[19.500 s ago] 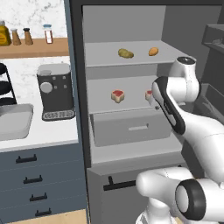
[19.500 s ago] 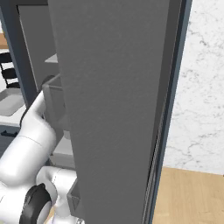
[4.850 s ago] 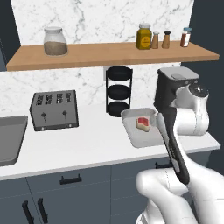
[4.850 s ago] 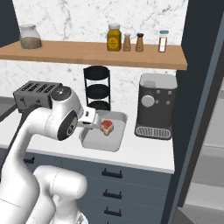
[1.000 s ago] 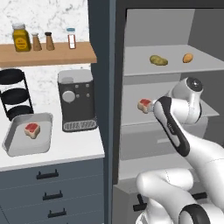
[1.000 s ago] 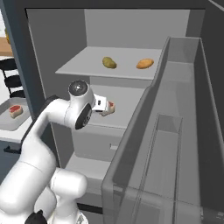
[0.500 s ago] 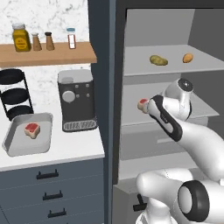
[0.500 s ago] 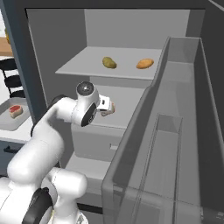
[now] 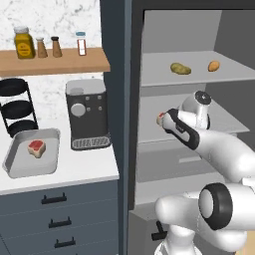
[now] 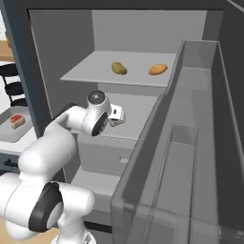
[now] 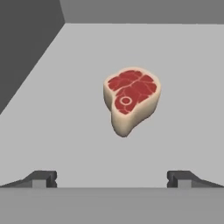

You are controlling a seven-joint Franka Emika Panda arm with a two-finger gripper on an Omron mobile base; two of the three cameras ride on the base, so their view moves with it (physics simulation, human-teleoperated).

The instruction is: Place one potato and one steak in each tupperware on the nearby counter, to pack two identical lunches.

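The tool [image 11: 112, 179] stands with its tips wide apart and nothing between them, pointed into the open fridge at the steak [image 11: 131, 99] lying flat on the middle fridge shelf [image 11: 52, 131]. The steak sits ahead of the tips and apart from them, roughly centred in the gap, which suits a straight push forward before closing. In the left base view the arm hides most of that steak, so its exact place on the shelf is hard to judge from there. On the upper shelf [image 9: 164, 77] lie a potato [image 9: 180, 68] and, near it, a smaller orange item [image 9: 213, 65] that may be a second potato. Out on the counter [image 9: 74, 172], a grey tupperware [image 9: 15, 167] already holds one steak [image 9: 36, 147], beside the coffee machine [image 9: 88, 119]. No potato is packed yet, so the task looks early.
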